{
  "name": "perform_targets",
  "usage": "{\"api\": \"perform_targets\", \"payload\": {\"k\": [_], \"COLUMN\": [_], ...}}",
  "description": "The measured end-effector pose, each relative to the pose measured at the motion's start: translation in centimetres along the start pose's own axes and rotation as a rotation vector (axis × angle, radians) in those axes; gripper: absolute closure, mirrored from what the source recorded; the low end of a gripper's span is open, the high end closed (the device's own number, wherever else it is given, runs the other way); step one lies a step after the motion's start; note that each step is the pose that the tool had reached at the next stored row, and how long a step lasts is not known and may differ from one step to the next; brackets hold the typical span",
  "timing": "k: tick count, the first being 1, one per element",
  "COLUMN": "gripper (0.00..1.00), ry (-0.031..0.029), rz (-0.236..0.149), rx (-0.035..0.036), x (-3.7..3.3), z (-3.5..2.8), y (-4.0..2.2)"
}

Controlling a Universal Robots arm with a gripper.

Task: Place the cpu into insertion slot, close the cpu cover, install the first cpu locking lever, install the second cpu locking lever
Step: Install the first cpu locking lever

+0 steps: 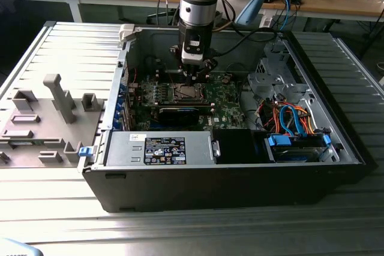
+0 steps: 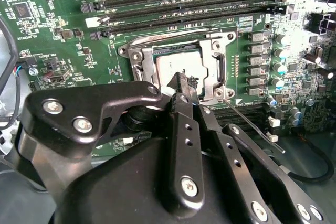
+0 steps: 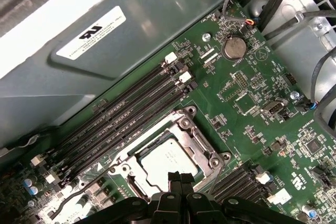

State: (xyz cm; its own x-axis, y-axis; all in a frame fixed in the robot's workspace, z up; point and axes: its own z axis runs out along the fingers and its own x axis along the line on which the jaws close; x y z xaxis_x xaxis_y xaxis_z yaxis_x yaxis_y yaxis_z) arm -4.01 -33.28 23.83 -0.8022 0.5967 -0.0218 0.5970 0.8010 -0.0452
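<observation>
Over the open computer case (image 1: 210, 184), the exterior view has the arm coming straight down with the gripper (image 1: 195, 76) right above the insertion slot (image 1: 188, 93). It also takes in one grey power supply box (image 1: 159, 148) and a tangle of orange and blue cables (image 1: 288, 118), well off to the side of the hand. In closer, both wrist views catch the gripper (image 2: 180, 80) (image 3: 180, 177) with its two fingers pressed together, nothing between them. One cpu (image 2: 176, 64) (image 3: 167, 160) sits seated in the socket just past the fingertips, silvery top up. One cpu cover (image 2: 216, 69) (image 3: 202, 142) lies down flat around it, framing the chip through its window. Beyond the socket, away from the hand, run four long black memory slots (image 2: 184, 3) (image 3: 131, 114) side by side on the green motherboard (image 3: 247, 129). The first wrist view adds one round coin battery (image 3: 234, 47) farther out. The second wrist view gives one thin wire lever (image 2: 249, 124), angling off from the socket corner beside the fingers.
</observation>
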Motion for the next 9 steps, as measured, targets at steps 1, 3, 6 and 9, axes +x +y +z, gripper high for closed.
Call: {"api": "perform_targets", "payload": {"k": [1, 3, 6, 9], "gripper": [0.89, 0.89, 0.89, 0.89], "ry": [-0.0001, -0.0003, -0.0005, -0.0008], "rz": [-0.001, -0.006, -0.011, -0.018], "rx": [0.0000, -0.0001, -0.0002, -0.0003], "x": [0.00, 0.00, 0.00, 0.00], "z": [0.00, 0.00, 0.00, 0.00], "y": [0.00, 0.00, 0.00, 0.00]}}
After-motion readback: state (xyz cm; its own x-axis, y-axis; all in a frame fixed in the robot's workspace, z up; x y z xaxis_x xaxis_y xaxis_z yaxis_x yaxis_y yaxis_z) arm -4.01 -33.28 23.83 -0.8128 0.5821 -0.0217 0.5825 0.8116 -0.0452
